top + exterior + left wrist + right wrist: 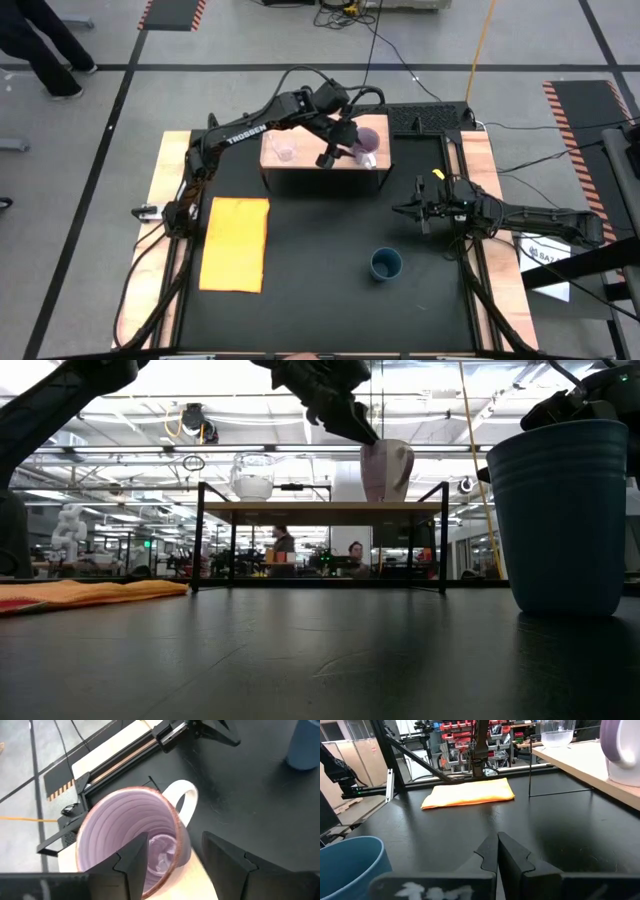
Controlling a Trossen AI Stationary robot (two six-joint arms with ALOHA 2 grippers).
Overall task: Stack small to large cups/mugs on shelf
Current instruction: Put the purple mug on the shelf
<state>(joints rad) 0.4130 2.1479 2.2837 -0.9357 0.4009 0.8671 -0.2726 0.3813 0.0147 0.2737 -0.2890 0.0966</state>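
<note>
Left end effector (345, 147) poised over the right end of the shelf (315, 170), one finger (134, 865) dipped inside the light purple mug (367, 142), the other finger outside its wall, straddling the rim just beside the pale handle. Jaws spread either side of that wall; whether actually pinching the mug, impossible to say. Mug standing upright on the shelf board. Tiny clear glass cup (284, 151) also upright on the shelf, toward its left end, well apart from the mug. Dark teal-blue cup (386, 264) standing alone on the black bench (320, 290), in front of the shelf and off to the right, untouched. Right end effector (418, 212) parked low over the bench on the right side, between shelf and teal-blue cup, fingers clenched together on nothing. Yellow-orange mat (236, 243) lying flat on the left part of the bench.
</note>
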